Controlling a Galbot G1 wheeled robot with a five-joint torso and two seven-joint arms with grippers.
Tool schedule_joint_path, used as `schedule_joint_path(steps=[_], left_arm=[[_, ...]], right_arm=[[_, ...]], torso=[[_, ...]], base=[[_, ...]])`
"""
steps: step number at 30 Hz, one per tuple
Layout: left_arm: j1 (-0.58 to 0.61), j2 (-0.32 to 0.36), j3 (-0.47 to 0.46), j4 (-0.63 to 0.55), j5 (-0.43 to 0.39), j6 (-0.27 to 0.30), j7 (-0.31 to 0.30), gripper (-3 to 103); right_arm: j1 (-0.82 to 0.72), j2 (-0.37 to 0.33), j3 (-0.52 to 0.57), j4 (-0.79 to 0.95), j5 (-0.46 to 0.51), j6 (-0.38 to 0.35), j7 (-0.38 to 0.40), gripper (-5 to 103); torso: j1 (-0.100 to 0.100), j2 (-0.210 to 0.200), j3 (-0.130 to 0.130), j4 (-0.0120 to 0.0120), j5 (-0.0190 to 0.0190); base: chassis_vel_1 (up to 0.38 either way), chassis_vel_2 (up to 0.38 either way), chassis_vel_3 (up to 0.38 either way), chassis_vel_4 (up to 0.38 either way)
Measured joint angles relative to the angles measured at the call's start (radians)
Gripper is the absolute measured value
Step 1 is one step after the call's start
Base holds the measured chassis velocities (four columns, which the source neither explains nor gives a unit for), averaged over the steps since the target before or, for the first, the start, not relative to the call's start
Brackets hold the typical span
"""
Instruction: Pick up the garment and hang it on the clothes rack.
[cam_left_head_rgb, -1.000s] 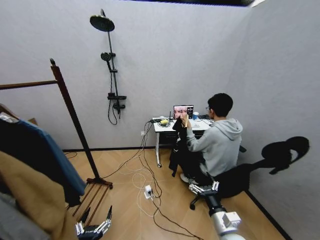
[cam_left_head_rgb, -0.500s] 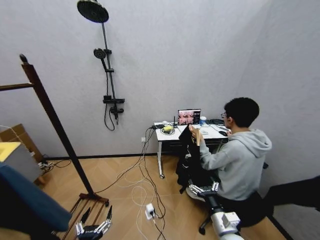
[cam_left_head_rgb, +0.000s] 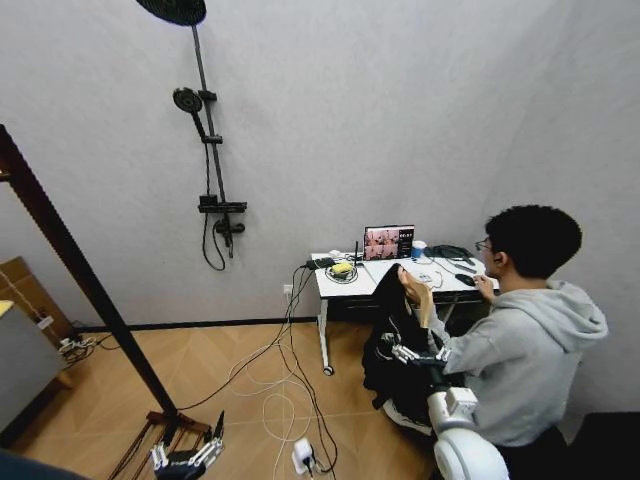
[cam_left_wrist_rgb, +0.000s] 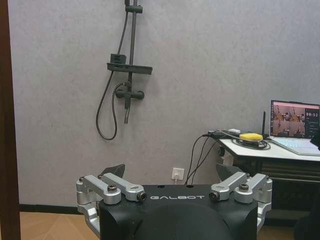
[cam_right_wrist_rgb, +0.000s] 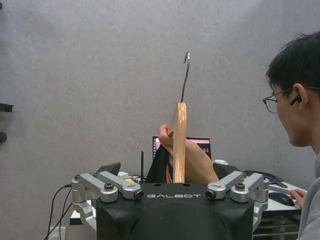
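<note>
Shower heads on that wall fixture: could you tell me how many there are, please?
2: the large round shower head tops the riser; the small handheld one sits lower on the same pole. None looks hidden.

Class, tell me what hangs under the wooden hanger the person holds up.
Under the wooden hanger, the black garment hangs, held by a person's hand. The right tool covers its middle.

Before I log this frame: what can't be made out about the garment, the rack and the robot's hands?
- Garment: in the head view, partly behind the right hand; in the right wrist view, mostly behind the wrist housing.
- Clothes rack: top and bar cut off by the head view's left edge.
- Gap between the right hand and the hanger: depth unreadable.
- Left hand: cut by the head view's bottom edge.
</note>
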Motion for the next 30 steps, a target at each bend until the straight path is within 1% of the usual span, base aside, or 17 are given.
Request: schedule_joint_path(steps=[7, 10, 11, 12, 14, 15, 17, 18, 20, 21, 23, 24, 26, 27, 28, 29, 30], left_arm=[[0.000, 0.000, 0.000, 0.000, 0.000, 0.000, 0.000, 100], [0.000, 0.000, 0.000, 0.000, 0.000, 0.000, 0.000, 100], [0.000, 0.000, 0.000, 0.000, 0.000, 0.000, 0.000, 100], [0.000, 0.000, 0.000, 0.000, 0.000, 0.000, 0.000, 100], [0.000, 0.000, 0.000, 0.000, 0.000, 0.000, 0.000, 100], [0.000, 0.000, 0.000, 0.000, 0.000, 0.000, 0.000, 100], [0.000, 0.000, 0.000, 0.000, 0.000, 0.000, 0.000, 100], [0.000, 0.000, 0.000, 0.000, 0.000, 0.000, 0.000, 100], [0.000, 0.000, 0.000, 0.000, 0.000, 0.000, 0.000, 100], [0.000, 0.000, 0.000, 0.000, 0.000, 0.000, 0.000, 100], [0.000, 0.000, 0.000, 0.000, 0.000, 0.000, 0.000, 100], [0.000, 0.000, 0.000, 0.000, 0.000, 0.000, 0.000, 100], [0.000, 0.000, 0.000, 0.000, 0.000, 0.000, 0.000, 100], [0.000, 0.000, 0.000, 0.000, 0.000, 0.000, 0.000, 100], [0.000, 0.000, 0.000, 0.000, 0.000, 0.000, 0.000, 100], [0.000, 0.000, 0.000, 0.000, 0.000, 0.000, 0.000, 100], [0.000, 0.000, 0.000, 0.000, 0.000, 0.000, 0.000, 100]], right_arm=[[0.071, -0.034, -0.008, -0.014, 0.055, -0.048, 0.027, 100], [0.138, -0.089, 0.001, -0.056, 0.111, -0.066, 0.026, 100], [0.138, -0.089, 0.001, -0.056, 0.111, -0.066, 0.026, 100], [0.162, -0.110, 0.002, -0.069, 0.136, -0.075, 0.026, 103], [0.197, -0.141, 0.003, -0.088, 0.171, -0.092, 0.024, 95], [0.197, -0.141, 0.003, -0.088, 0.171, -0.092, 0.024, 95], [0.222, -0.165, -0.003, -0.110, 0.186, -0.101, 0.022, 85], [0.222, -0.165, -0.003, -0.110, 0.186, -0.101, 0.022, 85], [0.236, -0.181, -0.012, -0.127, 0.193, -0.103, 0.018, 74], [0.236, -0.181, -0.012, -0.127, 0.193, -0.103, 0.018, 74], [0.246, -0.189, -0.019, -0.142, 0.198, -0.101, 0.009, 63], [0.246, -0.189, -0.019, -0.142, 0.198, -0.101, 0.009, 63], [0.254, -0.201, -0.025, -0.149, 0.198, -0.095, 0.000, 52], [0.254, -0.201, -0.025, -0.149, 0.198, -0.095, 0.000, 52], [0.257, -0.207, -0.028, -0.150, 0.198, -0.093, -0.003, 41], [0.259, -0.213, -0.031, -0.150, 0.198, -0.090, -0.005, 36], [0.259, -0.213, -0.031, -0.150, 0.198, -0.090, -0.005, 36]], torso=[[0.001, 0.000, 0.000, 0.0000, -0.0001], [0.002, -0.001, 0.000, 0.0000, -0.0001], [0.002, -0.001, 0.000, 0.0000, -0.0001], [0.002, -0.001, 0.000, 0.0000, 0.0001], [0.002, -0.001, 0.000, 0.0002, -0.0001], [0.002, -0.001, 0.000, 0.0002, -0.0001], [0.001, -0.001, 0.000, 0.0000, -0.0001], [0.001, -0.001, 0.000, 0.0000, -0.0001], [0.001, -0.001, 0.000, 0.0000, -0.0001], [0.001, -0.001, 0.000, 0.0000, -0.0001], [0.001, -0.001, 0.000, 0.0000, 0.0000], [0.001, -0.001, 0.000, 0.0000, 0.0000], [0.001, -0.001, 0.000, 0.0000, 0.0000], [0.001, -0.001, 0.000, 0.0000, 0.0000], [0.001, -0.001, 0.000, 0.0000, 0.0000], [0.001, -0.001, 0.000, 0.0000, -0.0001], [0.001, -0.001, 0.000, 0.0000, -0.0001]], base=[[0.023, -0.017, -0.017, 0.018], [0.000, 0.000, 0.000, 0.000], [0.000, 0.000, 0.000, 0.000], [0.000, 0.000, 0.000, 0.000], [0.000, 0.000, 0.000, 0.000], [0.000, 0.000, 0.000, 0.000], [0.000, 0.000, 0.000, 0.000], [0.000, 0.000, 0.000, 0.000], [0.000, 0.000, 0.000, 0.000], [0.000, 0.000, 0.000, 0.000], [0.000, 0.000, 0.000, 0.000], [0.000, 0.000, 0.000, 0.000], [0.000, 0.000, 0.000, 0.000], [0.000, 0.000, 0.000, 0.000], [0.000, 0.000, 0.000, 0.000], [0.000, 0.000, 0.000, 0.000], [0.000, 0.000, 0.000, 0.000]])
